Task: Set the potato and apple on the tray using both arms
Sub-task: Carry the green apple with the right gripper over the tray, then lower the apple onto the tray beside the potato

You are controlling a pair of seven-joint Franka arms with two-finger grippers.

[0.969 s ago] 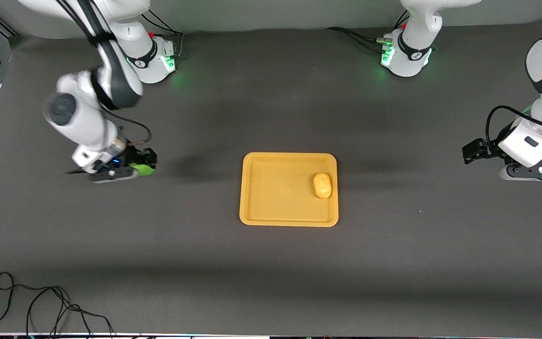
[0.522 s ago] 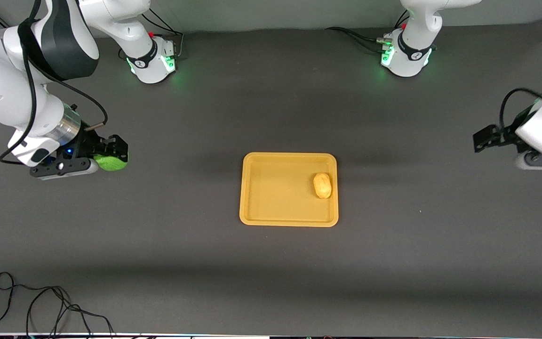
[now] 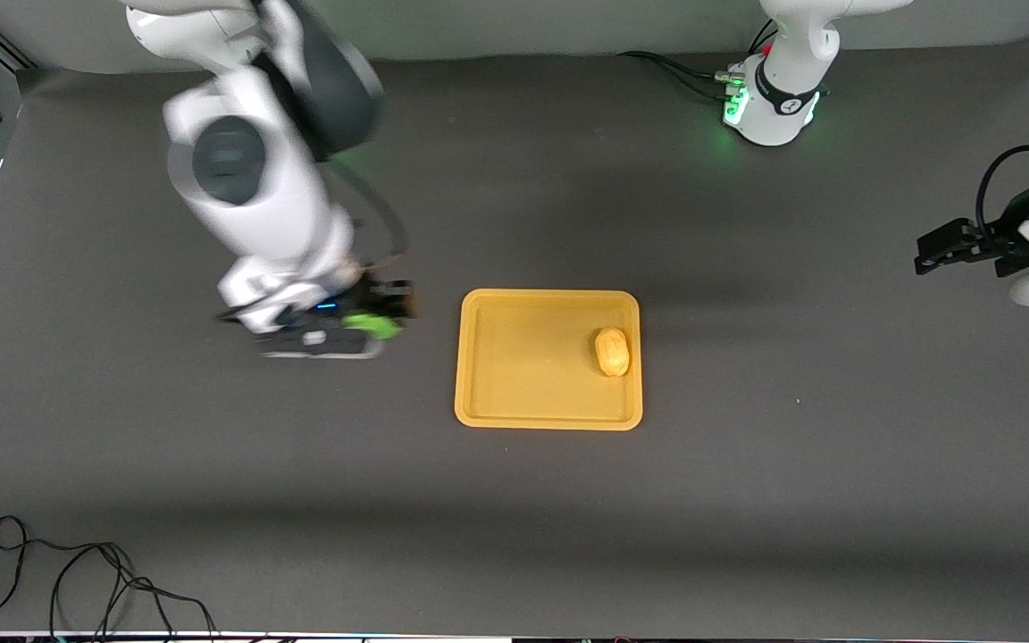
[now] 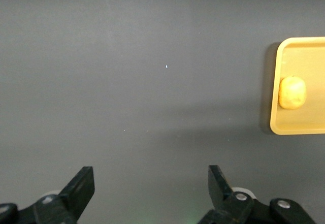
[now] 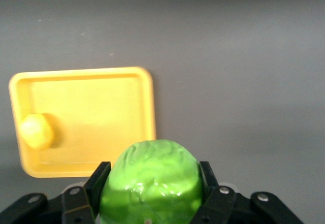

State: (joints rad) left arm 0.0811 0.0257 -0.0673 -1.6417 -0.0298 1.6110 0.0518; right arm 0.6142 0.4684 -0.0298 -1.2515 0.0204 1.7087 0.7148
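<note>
The yellow-orange tray [image 3: 514, 411] lies in the middle of the table. The potato [image 3: 612, 351] lies in it, at the end toward the left arm. My right gripper [image 3: 385, 320] is shut on the green apple [image 3: 370, 324] and holds it in the air over the bare table, just off the tray's edge toward the right arm. In the right wrist view the apple [image 5: 150, 183] fills the jaws, with the tray [image 5: 101, 122] and potato [image 5: 36, 131] ahead. My left gripper [image 3: 939, 250] is open and empty over the table's left-arm end. The left wrist view shows the tray [image 4: 304, 56] and potato [image 4: 292, 92].
A black cable [image 3: 77, 580] lies looped on the table at the corner nearest the camera, toward the right arm's end. The two arm bases [image 3: 769, 98] stand along the table edge farthest from the camera.
My right gripper has swung with the apple from the right-arm end of the table to just beside the tray. My left gripper has drawn back slightly toward its end of the table.
</note>
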